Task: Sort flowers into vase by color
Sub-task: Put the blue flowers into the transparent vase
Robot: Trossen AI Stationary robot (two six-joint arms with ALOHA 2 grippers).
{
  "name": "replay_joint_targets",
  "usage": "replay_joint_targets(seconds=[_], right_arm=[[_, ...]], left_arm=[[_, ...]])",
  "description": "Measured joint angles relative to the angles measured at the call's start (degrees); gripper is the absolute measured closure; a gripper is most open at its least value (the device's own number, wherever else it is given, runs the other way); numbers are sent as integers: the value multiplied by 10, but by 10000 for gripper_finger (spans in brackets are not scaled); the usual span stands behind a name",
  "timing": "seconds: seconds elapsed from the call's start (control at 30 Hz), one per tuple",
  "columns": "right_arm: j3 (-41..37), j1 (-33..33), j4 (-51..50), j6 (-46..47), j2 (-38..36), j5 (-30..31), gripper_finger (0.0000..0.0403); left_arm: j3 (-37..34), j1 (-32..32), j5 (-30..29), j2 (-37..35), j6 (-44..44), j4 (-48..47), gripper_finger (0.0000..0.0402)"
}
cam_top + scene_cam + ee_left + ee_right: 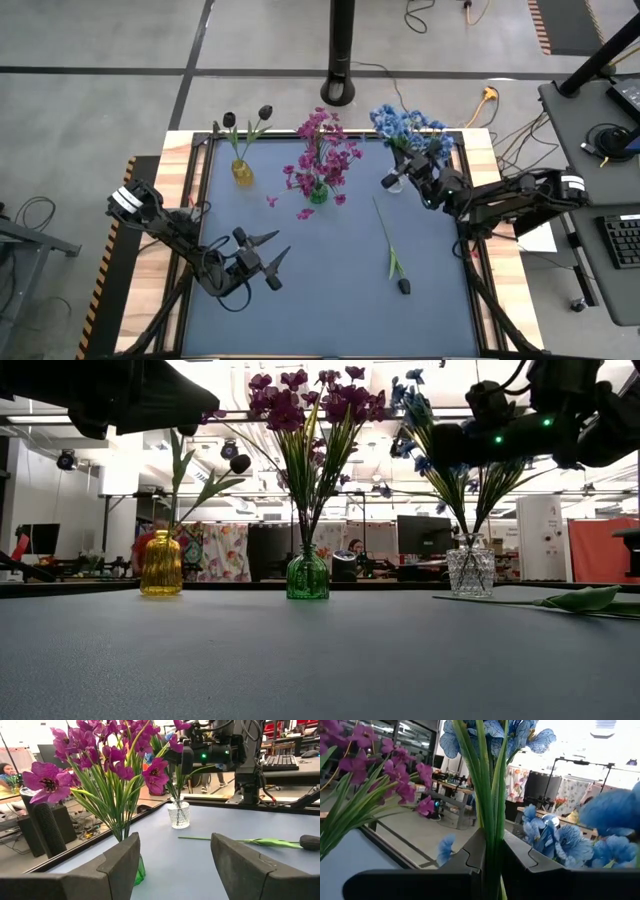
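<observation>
Nearly home on this sort, by the look of it. On the dark table mat [330, 300] three vases stand in a row at the far edge. The green vase [307, 575] in the middle is packed with magenta-pink flowers [322, 160], though a few pink blooms [305, 213] hang out over the mat beside it. The clear glass vase [470, 572] holds the light blue flowers [408, 128], and the right gripper [418, 172] is right there, fingers pinched together on a blue sprig's green stem [490, 820] above that vase. The yellow vase [161, 563] carries two dark buds [247, 115]. One left, I'd say: a dark tulip sprig [392, 255] lying flat mid-table. The left gripper [268, 260] hangs well above the mat near the front, fingers spread wide, gripping nothing.
</observation>
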Motion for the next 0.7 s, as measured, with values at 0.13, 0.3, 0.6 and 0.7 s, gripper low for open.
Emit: replay_joint_targets(seconds=[0.13, 0.3, 0.6, 0.7], right_arm=[[0, 0, -7, 13, 0, 1, 369], [0, 1, -8, 19, -1, 2, 367], [0, 11, -15, 23, -2, 34, 302], [0, 24, -15, 14, -2, 52, 277]], left_arm=[[0, 0, 0, 0, 0, -2, 174], [0, 0, 0, 0, 0, -4, 174], [0, 0, 0, 0, -2, -6, 174], [0, 0, 0, 0, -7, -10, 174]])
